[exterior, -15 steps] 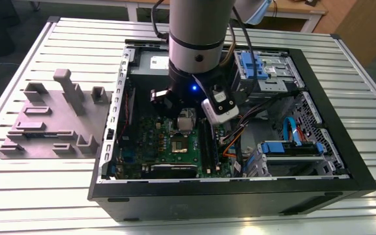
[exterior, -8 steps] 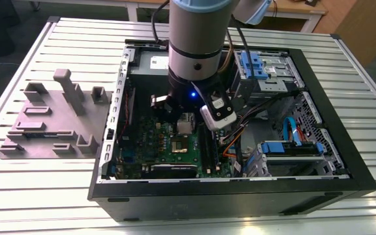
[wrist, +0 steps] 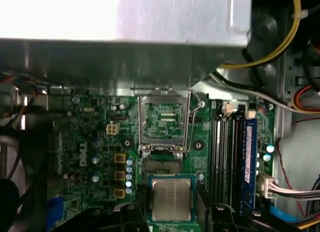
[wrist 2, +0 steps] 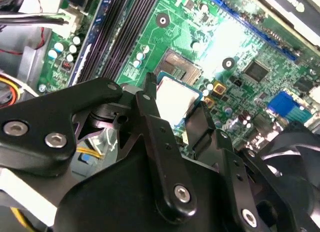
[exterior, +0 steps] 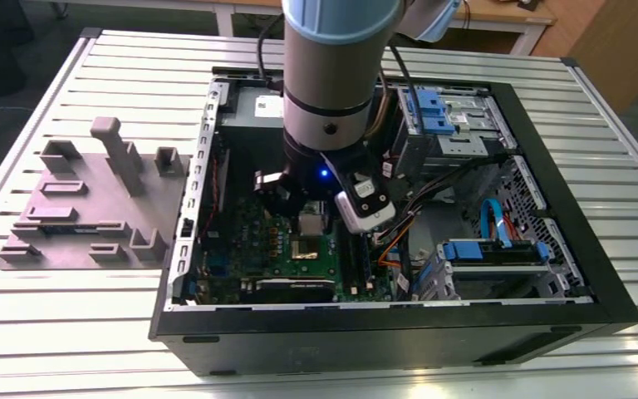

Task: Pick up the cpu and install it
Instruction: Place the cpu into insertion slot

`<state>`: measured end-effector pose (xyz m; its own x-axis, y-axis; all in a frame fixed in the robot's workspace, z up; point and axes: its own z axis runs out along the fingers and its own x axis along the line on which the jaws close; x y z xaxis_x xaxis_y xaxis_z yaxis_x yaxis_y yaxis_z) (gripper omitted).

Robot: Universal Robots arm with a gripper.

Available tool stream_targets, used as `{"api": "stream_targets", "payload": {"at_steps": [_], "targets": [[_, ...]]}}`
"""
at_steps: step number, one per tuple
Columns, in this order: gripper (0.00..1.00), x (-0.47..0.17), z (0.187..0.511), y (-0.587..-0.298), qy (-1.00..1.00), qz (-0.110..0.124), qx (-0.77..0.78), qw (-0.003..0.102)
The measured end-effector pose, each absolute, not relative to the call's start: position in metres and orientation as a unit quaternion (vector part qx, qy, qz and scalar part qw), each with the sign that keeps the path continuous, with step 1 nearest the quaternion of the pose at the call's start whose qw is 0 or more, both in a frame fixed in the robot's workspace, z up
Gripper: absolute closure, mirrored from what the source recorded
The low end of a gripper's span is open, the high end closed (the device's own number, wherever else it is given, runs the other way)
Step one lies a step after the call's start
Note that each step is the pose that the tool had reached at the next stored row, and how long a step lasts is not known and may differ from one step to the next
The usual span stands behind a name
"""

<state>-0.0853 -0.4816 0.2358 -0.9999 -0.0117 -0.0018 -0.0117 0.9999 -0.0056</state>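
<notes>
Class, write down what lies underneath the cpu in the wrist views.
The gripper holds the cpu over the green motherboard, beside the open socket. The patch of board straight beneath the chip is covered, so nothing there can be told.

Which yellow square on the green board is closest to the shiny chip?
In the first wrist view, the yellow square at the end of the row of three, next to the chip in the hand. The other two sit farther along it.

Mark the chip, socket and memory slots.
chip (wrist: 171, 200): first wrist view, middle of its metal top.
socket (wrist 2: 178, 67): second wrist view, its dark middle.
memory slots (wrist: 227, 152): first wrist view, one black slot.
</notes>
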Motion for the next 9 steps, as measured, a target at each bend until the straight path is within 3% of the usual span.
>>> {"api": "stream_targets", "payload": {"at_steps": [9], "targets": [[0.53,-0.0858,0.2268,-0.4825,1.000,-0.003,-0.007,0.000]]}}
